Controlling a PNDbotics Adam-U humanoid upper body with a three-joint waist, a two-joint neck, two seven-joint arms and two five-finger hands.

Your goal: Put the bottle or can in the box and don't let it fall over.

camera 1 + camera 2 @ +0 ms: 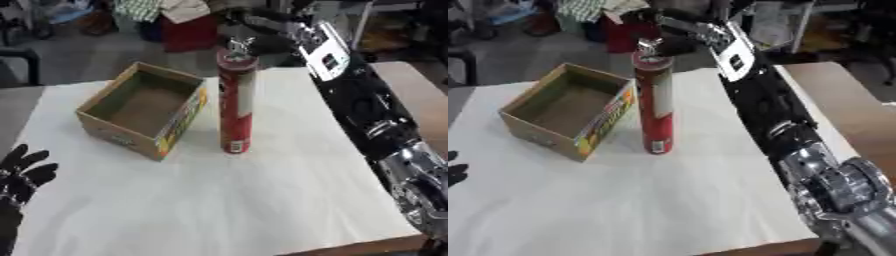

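Note:
A tall red can (236, 105) with a white band stands upright on the white table (219, 200), just right of an open cardboard box (179, 122) with a colourful side wall. The box holds nothing that I can see. My right arm reaches in from the lower right, up along the table's right side. Its hand (262, 42) is at the can's top, behind and slightly above the lid, dark and blurred. My left hand (22, 172) rests open at the lower left edge, fingers up, far from the can and box.
A bare brown tabletop (411, 95) borders the white cover on the right. Behind the table stand a red object (188, 32), floor clutter and a dark chair (22, 60) at the far left. Wide white surface lies in front of the can and box.

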